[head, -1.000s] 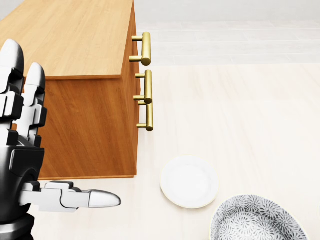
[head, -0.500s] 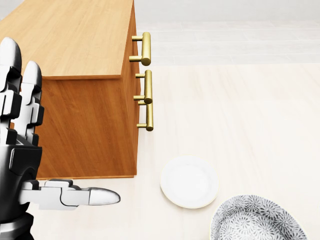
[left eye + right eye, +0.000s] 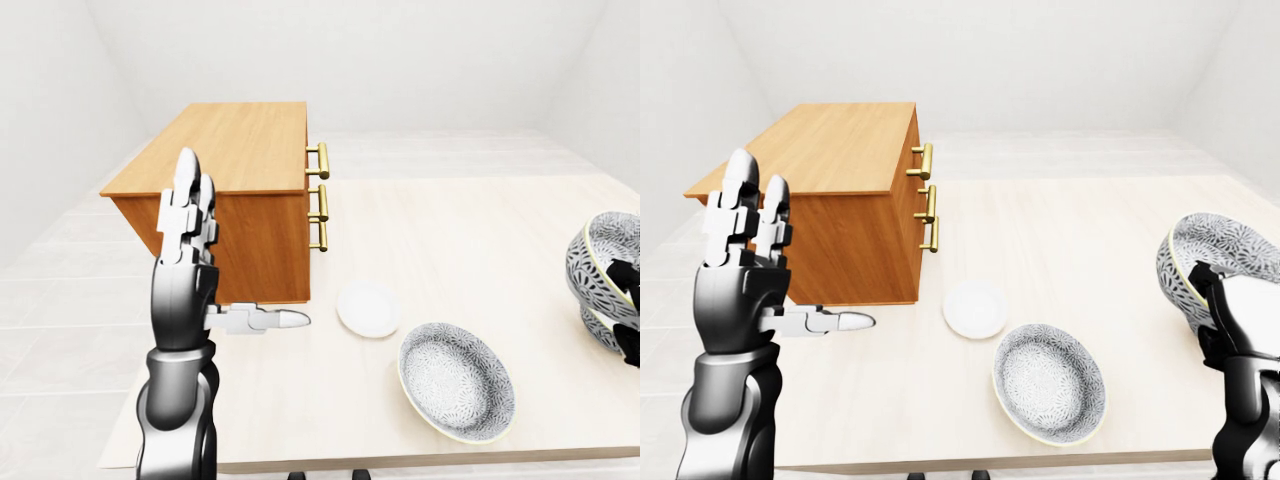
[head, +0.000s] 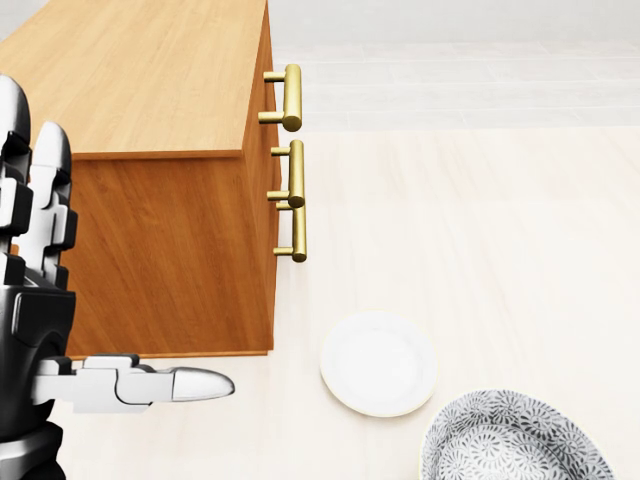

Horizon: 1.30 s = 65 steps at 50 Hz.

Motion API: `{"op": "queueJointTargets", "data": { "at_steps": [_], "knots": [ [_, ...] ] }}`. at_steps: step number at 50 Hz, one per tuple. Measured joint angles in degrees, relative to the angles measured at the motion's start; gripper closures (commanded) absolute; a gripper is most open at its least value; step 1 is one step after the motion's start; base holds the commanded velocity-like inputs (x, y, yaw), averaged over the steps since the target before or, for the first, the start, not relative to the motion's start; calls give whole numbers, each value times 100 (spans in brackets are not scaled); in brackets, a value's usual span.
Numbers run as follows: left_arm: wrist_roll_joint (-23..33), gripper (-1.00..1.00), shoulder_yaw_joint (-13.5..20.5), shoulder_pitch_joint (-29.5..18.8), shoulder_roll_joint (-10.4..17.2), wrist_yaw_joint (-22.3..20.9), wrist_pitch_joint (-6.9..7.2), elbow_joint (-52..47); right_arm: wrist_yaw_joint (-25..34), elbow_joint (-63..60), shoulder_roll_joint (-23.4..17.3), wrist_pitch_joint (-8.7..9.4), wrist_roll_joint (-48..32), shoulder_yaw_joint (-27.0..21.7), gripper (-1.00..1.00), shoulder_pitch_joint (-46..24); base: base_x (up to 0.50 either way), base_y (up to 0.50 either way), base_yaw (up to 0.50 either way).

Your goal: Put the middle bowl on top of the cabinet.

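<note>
Nearest, left hand [image 3: 745, 270] stood raised with fingers spread, thumb out; right hand [image 3: 1240, 330] at the right edge seemingly gripped a patterned bowl [image 3: 1210, 255], lifted off the surface [image 3: 1090, 240], fingers mostly hidden. Beyond, a second patterned bowl [image 3: 1048, 382], then a white plate [image 3: 975, 309], then the wooden cabinet [image 3: 840, 150], top bare.

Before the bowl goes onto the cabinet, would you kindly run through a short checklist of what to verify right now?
1. Bowl held by right hand: ok, tilted and off the table; finger closure cannot tell.
2. Cabinet top free of things: ok.
3. Left hand out of the way: not ok, raised open beside the cabinet.
4. Path over the table: ok, plate and second bowl lie low.
5. Cabinet handles: ok, drawers look closed.
</note>
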Motion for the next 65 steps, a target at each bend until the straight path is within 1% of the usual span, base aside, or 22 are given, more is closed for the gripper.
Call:
{"op": "queueJointTargets", "data": {
  "at_steps": [13,21,36,45,65],
  "knots": [
    [-18,-100,-18,9,-1,-12,0,73,595,-50,-311,0,-91,530,100,-541,0,0,0],
    [-15,-100,-31,11,6,-25,0,92,835,-71,-457,0,-133,808,100,-825,0,0,0],
    [4,-100,-49,14,4,-46,0,87,1278,-218,-601,0,-251,1201,100,-1223,0,0,0],
    [23,-100,-61,25,9,-53,0,75,1420,-211,-636,0,-409,1485,100,-1493,0,0,0],
    [179,-100,-111,31,18,-49,0,228,1740,-116,-842,0,-699,1956,100,-2165,0,0,0]
  ]
}}
